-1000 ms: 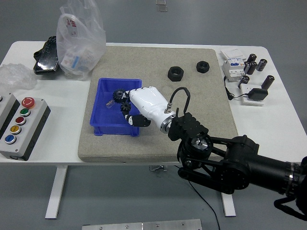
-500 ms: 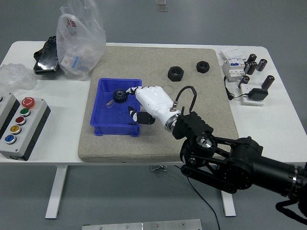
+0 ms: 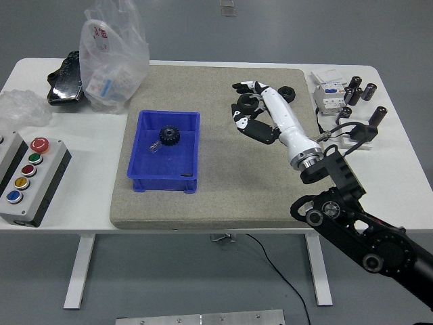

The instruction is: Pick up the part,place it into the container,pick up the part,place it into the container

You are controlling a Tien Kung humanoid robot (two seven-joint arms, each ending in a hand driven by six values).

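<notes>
A blue bin (image 3: 165, 168) sits on the left of the grey mat (image 3: 223, 196) with a black gear (image 3: 168, 136) inside it. Two black hex nuts lie at the mat's far right: one (image 3: 246, 104) is partly hidden under my right hand, the other (image 3: 287, 93) lies just right of it. My right hand (image 3: 249, 107), white with black fingertips, hovers over the nearer nut with fingers spread and holds nothing. My left arm is out of view.
A button box (image 3: 27, 177) sits at the left table edge. A plastic bag (image 3: 111, 57) and a black object (image 3: 66, 80) lie at the far left. Electrical parts and black cylinders (image 3: 355, 95) crowd the far right corner.
My right hand left the blue bin, leaving the gear inside, and swung right and away to the hex nuts at the mat's far right.
</notes>
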